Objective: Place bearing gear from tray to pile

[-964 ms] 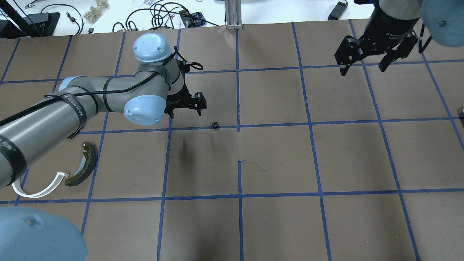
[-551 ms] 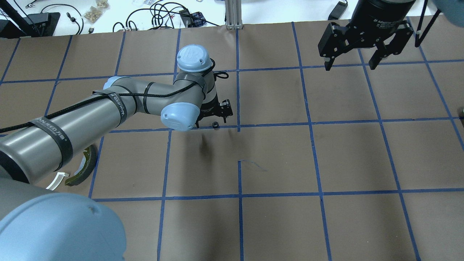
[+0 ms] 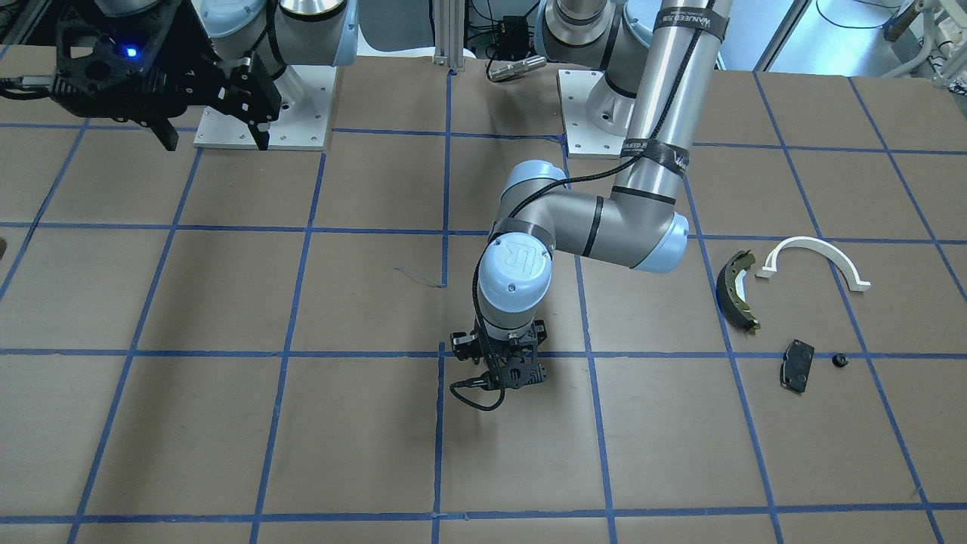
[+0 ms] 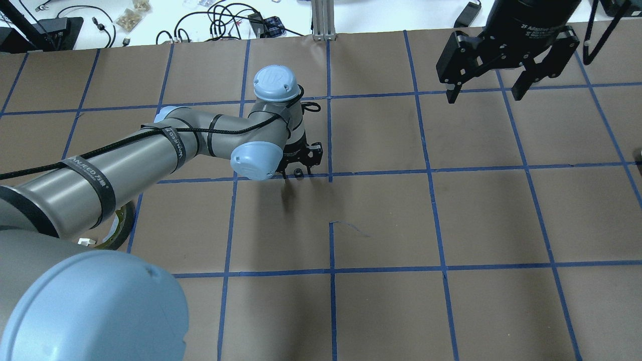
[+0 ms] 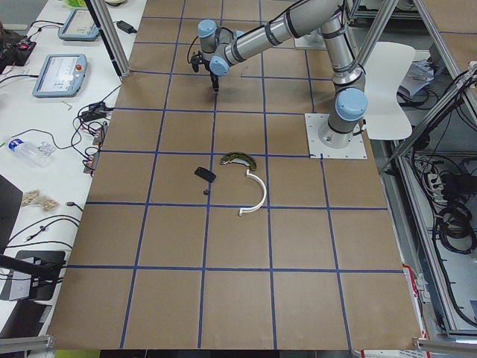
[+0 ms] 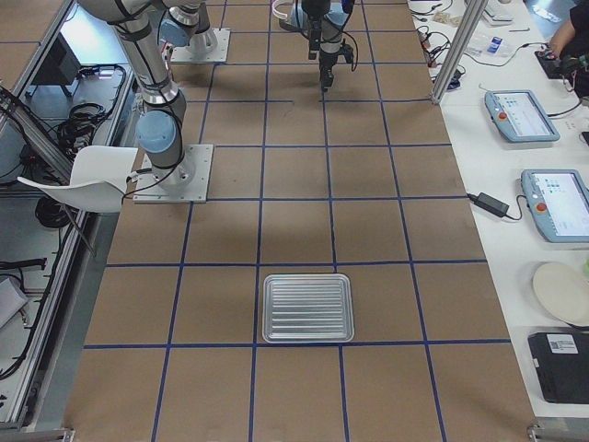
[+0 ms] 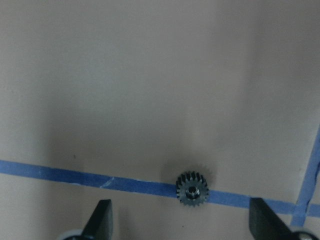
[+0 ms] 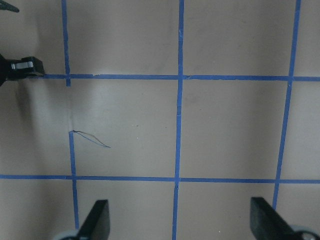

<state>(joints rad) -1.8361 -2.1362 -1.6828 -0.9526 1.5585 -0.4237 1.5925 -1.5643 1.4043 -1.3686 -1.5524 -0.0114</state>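
Observation:
The bearing gear (image 4: 298, 173) is a small black toothed wheel lying on a blue tape line near the table's middle; it also shows in the left wrist view (image 7: 192, 189). My left gripper (image 4: 297, 170) is open and low over the table, one finger on each side of the gear, not touching it (image 7: 182, 225). In the front view the left gripper (image 3: 502, 363) hides the gear. The pile lies apart: an olive-and-black brake shoe (image 3: 736, 291), a white arch (image 3: 814, 257) and a flat black pad (image 3: 797, 365). My right gripper (image 4: 484, 96) is open, empty and held high.
A ribbed metal tray (image 6: 308, 307) lies towards the table's right end. A small black part (image 3: 838, 360) sits beside the pad. My left arm (image 4: 150, 145) covers most of the pile in the overhead view. Cables and bags lie beyond the table's far edge (image 4: 225, 20).
My left arm has swung right and lowered, bringing its open gripper from left of the gear to around it. My right gripper has shifted a little left, still open.

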